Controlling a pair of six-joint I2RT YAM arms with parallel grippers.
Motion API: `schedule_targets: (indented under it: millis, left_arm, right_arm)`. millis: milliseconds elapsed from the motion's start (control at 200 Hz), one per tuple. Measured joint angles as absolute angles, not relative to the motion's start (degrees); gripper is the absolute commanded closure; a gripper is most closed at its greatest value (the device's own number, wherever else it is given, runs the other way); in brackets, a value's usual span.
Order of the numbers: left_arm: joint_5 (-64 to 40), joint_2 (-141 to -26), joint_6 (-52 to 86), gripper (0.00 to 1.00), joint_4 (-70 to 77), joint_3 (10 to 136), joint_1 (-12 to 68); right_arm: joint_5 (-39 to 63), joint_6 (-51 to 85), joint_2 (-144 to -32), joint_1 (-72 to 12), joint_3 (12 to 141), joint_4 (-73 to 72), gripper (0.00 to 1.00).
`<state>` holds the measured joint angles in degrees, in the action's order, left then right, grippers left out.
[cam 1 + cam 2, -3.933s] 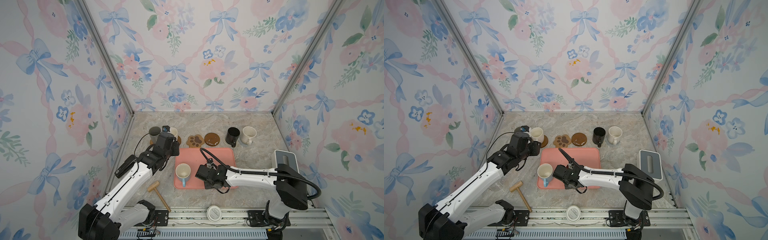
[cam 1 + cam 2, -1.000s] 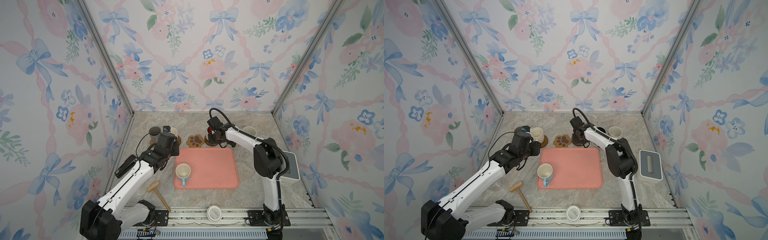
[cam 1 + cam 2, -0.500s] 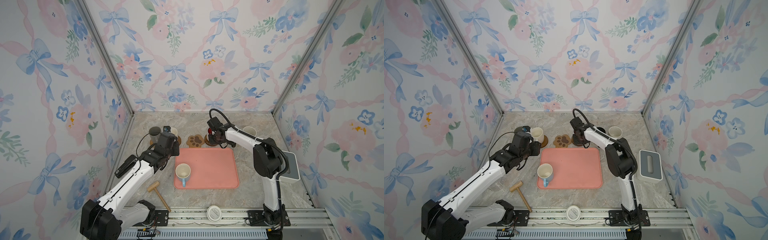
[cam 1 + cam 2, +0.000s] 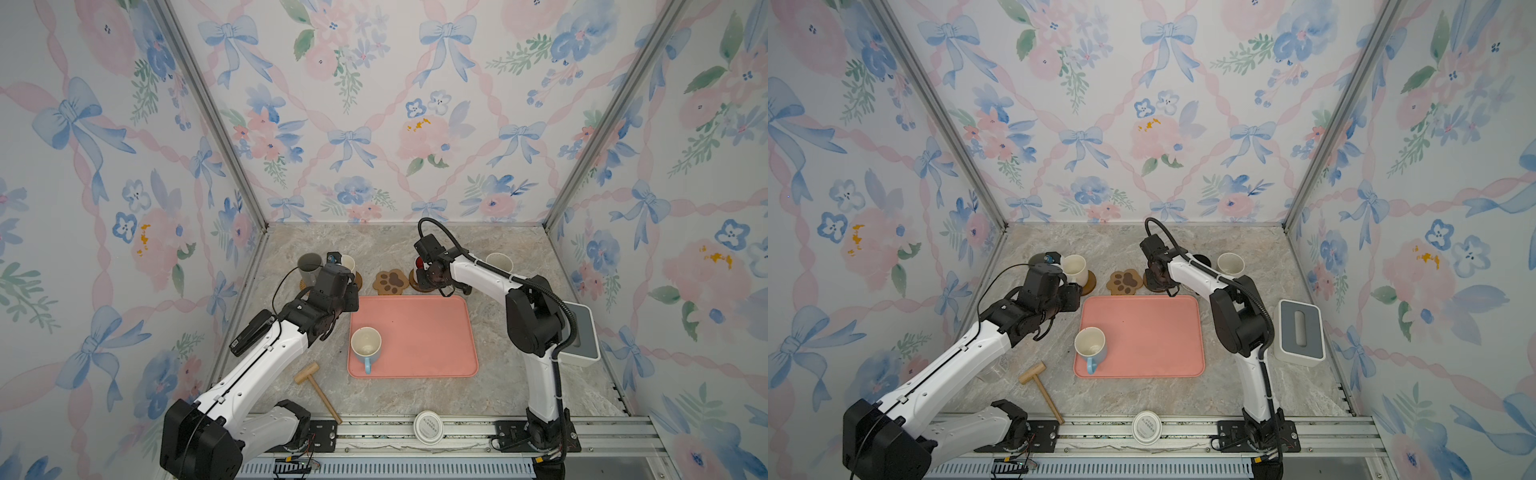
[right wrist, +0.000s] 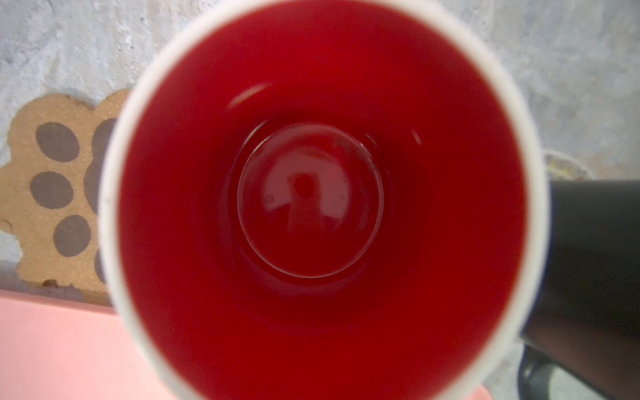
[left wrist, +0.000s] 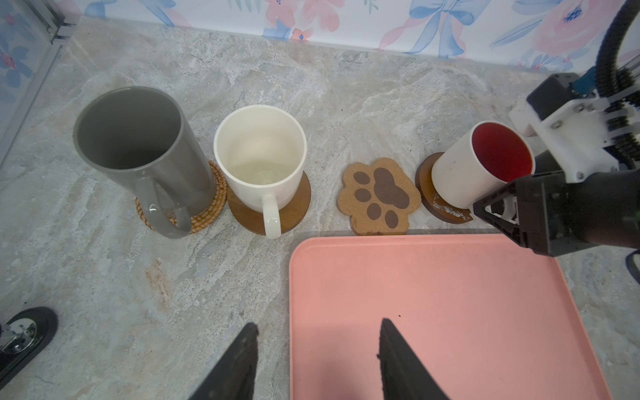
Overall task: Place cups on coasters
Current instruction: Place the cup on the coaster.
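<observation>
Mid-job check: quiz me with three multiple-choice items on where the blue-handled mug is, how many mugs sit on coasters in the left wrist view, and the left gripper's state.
1. The blue-handled mug stands: A on a coaster; B on the pink tray; C inside another mug.
2. Mugs on coasters in the left wrist view: A three; B one; C none.
3. The left gripper is: A shut on a handle; B shut, empty; C open, empty.

Answers:
1 B: it stands upright near a tray corner in both top views.
2 A: the grey mug is on the rattan coaster, the cream mug on a wooden round, and the red-inside mug on the other wooden round.
3 C: its fingers stand apart with nothing between them.
</observation>
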<state>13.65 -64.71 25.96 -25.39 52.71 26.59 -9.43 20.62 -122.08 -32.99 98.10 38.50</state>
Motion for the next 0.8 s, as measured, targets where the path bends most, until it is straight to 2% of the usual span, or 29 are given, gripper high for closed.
schedule_targets:
  millis: [120,330,500,800]
  left_arm:
    - [13.6,-64.6,26.0,0.48,-25.4,52.7,26.6]
    - [12.6,-62.5,26.0,0.48,-25.7,52.7,27.0]
    - [13.3,-60.0,27.1,0.49,-28.7,53.1,31.2]
    - [16.3,-61.5,34.4,0.52,-38.0,54.8,43.7]
  right_arm:
    - [-9.4,20.7,-122.1,-33.0,97.7,37.9,0.51]
    - [-9.5,20.6,-120.2,-33.1,94.7,36.9,0.39]
    - [-9.9,21.0,-114.2,-33.6,91.2,35.6,0.35]
    - [-11.0,21.5,-104.7,-36.2,86.8,32.0,0.31]
